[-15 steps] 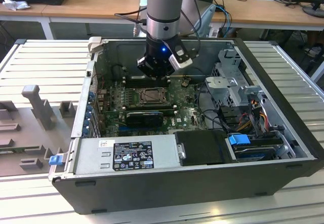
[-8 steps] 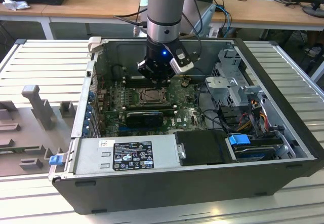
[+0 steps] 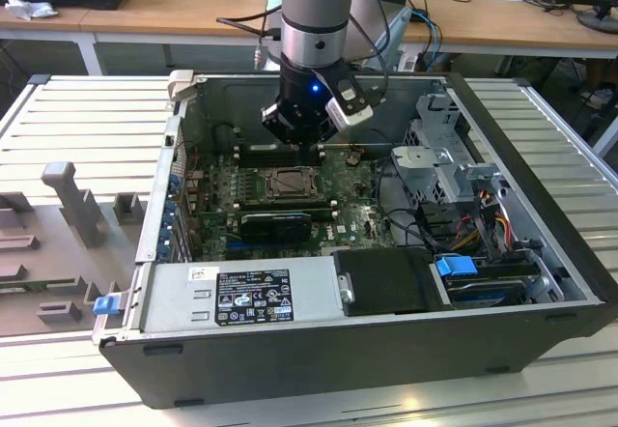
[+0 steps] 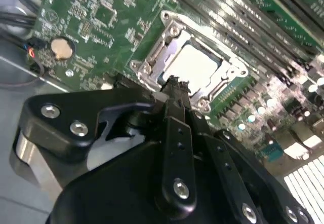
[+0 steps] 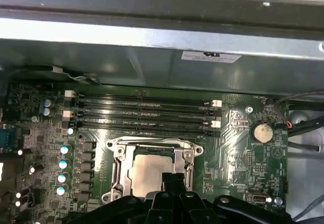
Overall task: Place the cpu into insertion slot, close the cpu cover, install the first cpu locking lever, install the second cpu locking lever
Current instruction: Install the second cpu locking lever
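The cpu (image 5: pixel 144 169) (image 4: pixel 200 64) lies flat in the insertion slot (image 3: pixel 288 184), its silver-grey top showing. The cpu cover (image 5: pixel 117 167) (image 4: pixel 152 57) is down around it, so the chip shows through the frame's window. My gripper (image 5: pixel 172 177) (image 4: pixel 172 83) is shut with nothing seen between its fingers. Its narrow black tip hangs at one edge of the socket, just over the chip's border. In the exterior view the gripper (image 3: pixel 295 149) stands upright over the socket, inside the open computer case. I cannot tell how the locking levers lie.
Long black memory slots (image 5: pixel 142 115) run beside the socket toward the case wall. A long black card (image 3: pixel 275 224) sits on the socket's other side. A coin battery (image 5: pixel 262 131), a drive cage (image 3: pixel 439 161) with cables, and a power supply (image 3: pixel 251 297) crowd the case.
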`<state>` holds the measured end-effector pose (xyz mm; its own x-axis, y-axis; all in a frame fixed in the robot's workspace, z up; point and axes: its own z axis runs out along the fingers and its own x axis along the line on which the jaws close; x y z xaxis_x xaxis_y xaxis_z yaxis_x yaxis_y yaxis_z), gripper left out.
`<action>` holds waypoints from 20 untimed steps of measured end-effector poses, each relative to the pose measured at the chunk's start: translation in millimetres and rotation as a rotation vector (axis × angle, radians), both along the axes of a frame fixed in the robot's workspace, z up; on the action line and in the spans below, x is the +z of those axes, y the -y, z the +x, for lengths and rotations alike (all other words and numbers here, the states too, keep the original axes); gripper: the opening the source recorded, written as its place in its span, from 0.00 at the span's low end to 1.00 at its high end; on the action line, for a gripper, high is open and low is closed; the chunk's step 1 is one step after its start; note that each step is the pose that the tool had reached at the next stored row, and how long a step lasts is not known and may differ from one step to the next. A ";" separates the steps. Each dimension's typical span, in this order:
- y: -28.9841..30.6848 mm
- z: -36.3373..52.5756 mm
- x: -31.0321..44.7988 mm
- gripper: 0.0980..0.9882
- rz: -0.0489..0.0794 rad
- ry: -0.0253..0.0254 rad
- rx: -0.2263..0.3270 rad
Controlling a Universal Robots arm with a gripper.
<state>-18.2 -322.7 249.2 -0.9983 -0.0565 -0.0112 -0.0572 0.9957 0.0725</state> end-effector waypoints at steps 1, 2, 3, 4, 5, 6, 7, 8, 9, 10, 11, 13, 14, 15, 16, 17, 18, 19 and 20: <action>2.7 -0.3 0.0 0.01 0.000 -0.0001 0.000; 6.9 -0.6 -0.2 0.01 0.000 0.0000 0.000; 11.1 -0.6 -0.4 0.01 0.000 0.0000 0.000; 15.2 -0.6 -0.8 0.01 0.000 -0.0002 0.000; 18.7 -0.6 -1.5 0.01 0.000 -0.0010 0.000; 21.4 -0.6 -3.1 0.01 0.000 -0.0077 0.000; 23.5 -0.5 -5.5 0.01 0.000 -0.0146 0.002; 26.9 -0.5 -8.2 0.01 0.000 -0.0174 0.004; 31.3 -0.5 -9.8 0.01 0.002 -0.0179 0.005; 34.5 -0.5 -10.4 0.01 0.005 -0.0179 0.005; 38.1 -0.5 -10.8 0.01 0.007 -0.0179 0.005; 48.2 -0.9 -11.3 0.01 0.019 -0.0179 0.006; 50.3 -1.8 -11.5 0.01 0.021 -0.0179 0.009; 51.0 -3.4 -11.7 0.01 0.023 -0.0180 0.011; 51.6 -6.7 -12.0 0.01 0.025 -0.0180 0.016; 52.0 -10.7 -12.6 0.01 0.026 -0.0179 0.019; 52.4 -15.8 -13.3 0.01 0.026 -0.0180 0.023; 52.6 -19.3 -14.1 0.01 0.027 -0.0180 0.024; 53.1 -23.9 -16.2 0.01 0.029 -0.0182 0.028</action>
